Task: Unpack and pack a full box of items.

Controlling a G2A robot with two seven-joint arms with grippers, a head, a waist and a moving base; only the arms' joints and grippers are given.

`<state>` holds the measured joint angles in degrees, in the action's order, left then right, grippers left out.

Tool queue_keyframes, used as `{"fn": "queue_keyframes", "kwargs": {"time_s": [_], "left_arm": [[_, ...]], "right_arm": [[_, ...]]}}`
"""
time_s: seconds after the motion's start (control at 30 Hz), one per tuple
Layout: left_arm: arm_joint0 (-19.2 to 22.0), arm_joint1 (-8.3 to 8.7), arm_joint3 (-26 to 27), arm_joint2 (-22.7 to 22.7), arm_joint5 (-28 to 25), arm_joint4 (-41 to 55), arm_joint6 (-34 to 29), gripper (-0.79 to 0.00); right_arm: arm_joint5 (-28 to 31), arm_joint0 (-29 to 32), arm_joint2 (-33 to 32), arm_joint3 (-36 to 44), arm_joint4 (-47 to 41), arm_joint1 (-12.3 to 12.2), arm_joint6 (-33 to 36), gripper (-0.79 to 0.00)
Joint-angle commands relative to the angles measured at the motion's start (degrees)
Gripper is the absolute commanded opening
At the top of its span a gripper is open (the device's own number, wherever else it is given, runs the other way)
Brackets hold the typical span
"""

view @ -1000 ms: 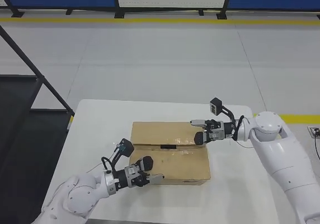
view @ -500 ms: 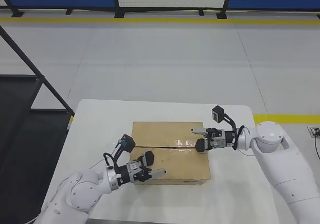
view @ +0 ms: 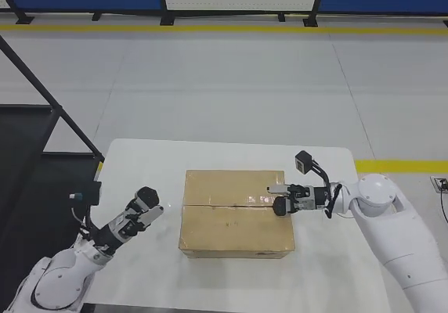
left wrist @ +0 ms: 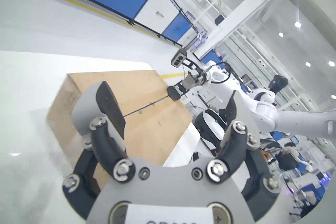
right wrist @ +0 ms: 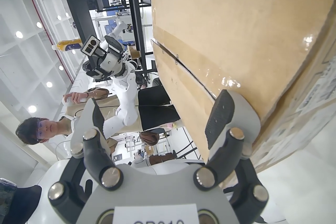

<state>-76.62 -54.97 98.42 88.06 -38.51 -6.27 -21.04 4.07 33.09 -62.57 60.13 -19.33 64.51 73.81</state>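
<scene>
A brown cardboard box point(view: 236, 213) sits shut in the middle of the white table, a dark seam point(view: 232, 205) running along its top. My right gripper point(view: 277, 198) is open at the right end of that seam. In the right wrist view this gripper point(right wrist: 157, 117) has one pad point(right wrist: 220, 114) against the top edge of the box point(right wrist: 236, 25); the other finger is in free air. My left gripper point(view: 150, 203) hangs open over the table, left of the box and apart from it. In the left wrist view it point(left wrist: 170, 109) holds nothing, with the box point(left wrist: 126, 83) beyond.
The white table point(view: 130, 164) has bare room on both sides of the box and behind it. A black metal frame point(view: 20, 156) stands off the table's left edge. A yellow floor line point(view: 435, 166) runs past the right side.
My left arm has drawn back from the box's front left corner to the table's left side. The right gripper has stayed near the right end of the seam, dropping slightly.
</scene>
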Motion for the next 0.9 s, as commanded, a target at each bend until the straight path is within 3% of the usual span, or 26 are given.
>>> {"fn": "queue_keyframes", "kwargs": {"time_s": [0.0,0.2,0.5,0.53,0.63,0.7,0.87], "left_arm": [[-3.95,0.38,0.83,4.54,0.43,-2.38,0.49,0.000],[-12.95,0.86,2.84,11.65,1.69,-4.39,-0.59,0.000],[-12.71,0.90,2.74,12.14,2.94,-6.72,-0.41,0.000],[-12.27,0.90,3.38,12.58,5.78,-11.84,0.67,0.000],[-12.64,0.56,7.84,9.07,22.22,-45.36,8.61,0.000],[-12.77,0.34,7.78,4.47,23.23,-55.18,11.27,0.000],[-10.76,0.43,3.93,-0.23,24.46,-74.36,12.31,0.000]], "right_arm": [[0.30,-0.03,-0.01,-0.02,-0.09,0.00,-0.07,0.000],[0.30,-0.03,-0.01,-0.02,-0.09,0.00,-0.07,0.000],[0.30,-0.03,-0.01,-0.02,-0.09,0.00,-0.07,0.000],[0.30,-0.03,-0.01,-0.02,-0.09,0.00,-0.07,0.000],[0.30,-0.03,-0.01,-0.02,-0.09,0.00,-0.07,0.000],[0.30,-0.03,-0.01,-0.02,-0.09,0.00,-0.07,0.000],[0.30,-0.03,-0.01,-0.02,-0.09,0.00,-0.07,0.000]]}}
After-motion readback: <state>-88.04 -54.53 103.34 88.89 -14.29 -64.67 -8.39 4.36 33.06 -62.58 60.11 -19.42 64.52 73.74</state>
